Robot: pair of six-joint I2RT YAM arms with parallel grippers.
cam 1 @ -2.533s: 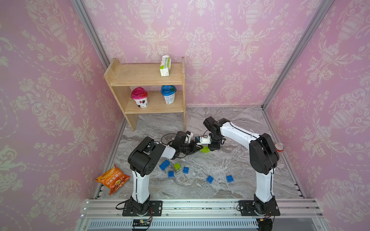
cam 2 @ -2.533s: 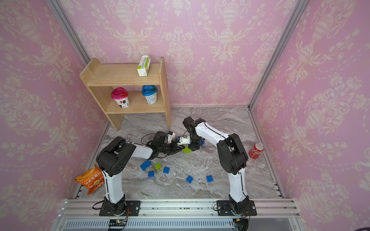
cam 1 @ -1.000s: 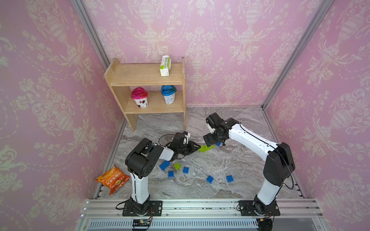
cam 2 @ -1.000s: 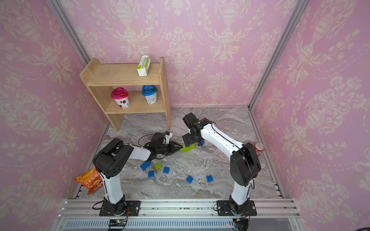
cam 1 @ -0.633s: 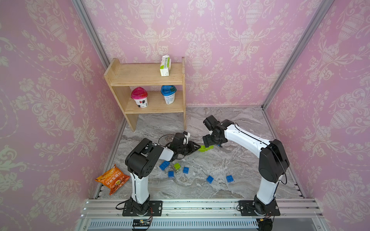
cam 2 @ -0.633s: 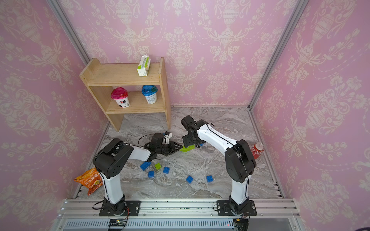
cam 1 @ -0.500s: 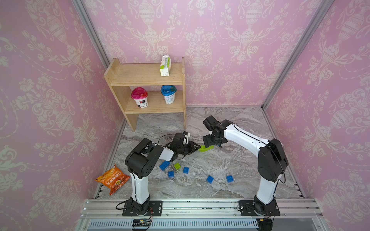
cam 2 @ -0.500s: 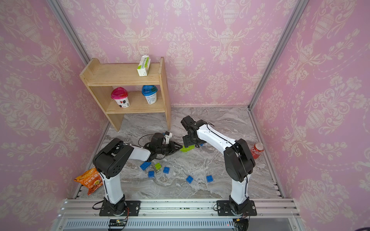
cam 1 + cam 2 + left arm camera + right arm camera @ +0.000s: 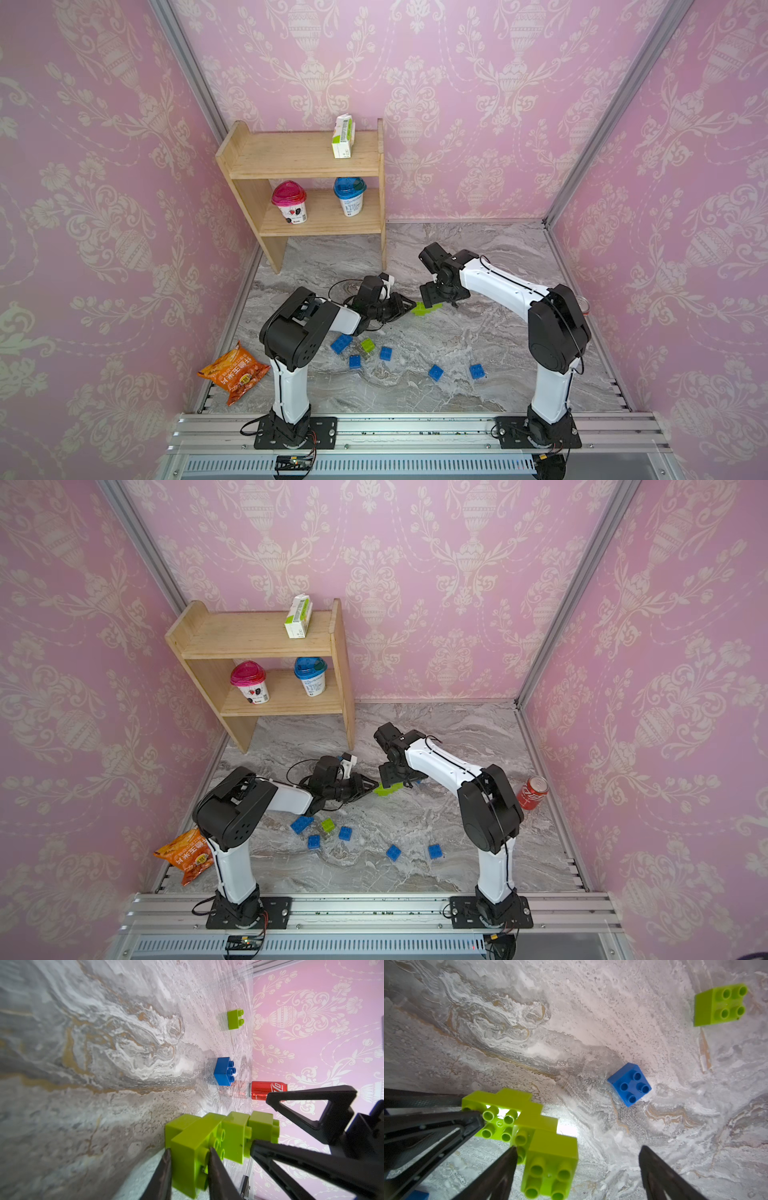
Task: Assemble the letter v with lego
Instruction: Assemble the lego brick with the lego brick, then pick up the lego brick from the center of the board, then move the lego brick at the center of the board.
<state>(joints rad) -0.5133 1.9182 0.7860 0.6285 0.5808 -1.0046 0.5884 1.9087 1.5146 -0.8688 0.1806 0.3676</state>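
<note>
1. Lime-green lego assembly [image 9: 218, 1140], a short stair of bricks, sits low at the marble counter [image 9: 478, 257] between both arms (one stroke of the V, I judge).
2. Your left end effector [image 9: 189, 1152] pinches one end brick.
3. Your right end effector [image 9: 577, 1148] stands spread over the opposite end, gripping nothing.
4. Next, fetch the loose green brick [image 9: 720, 1004] nearby and seat it squarely on exposed studs.
</note>
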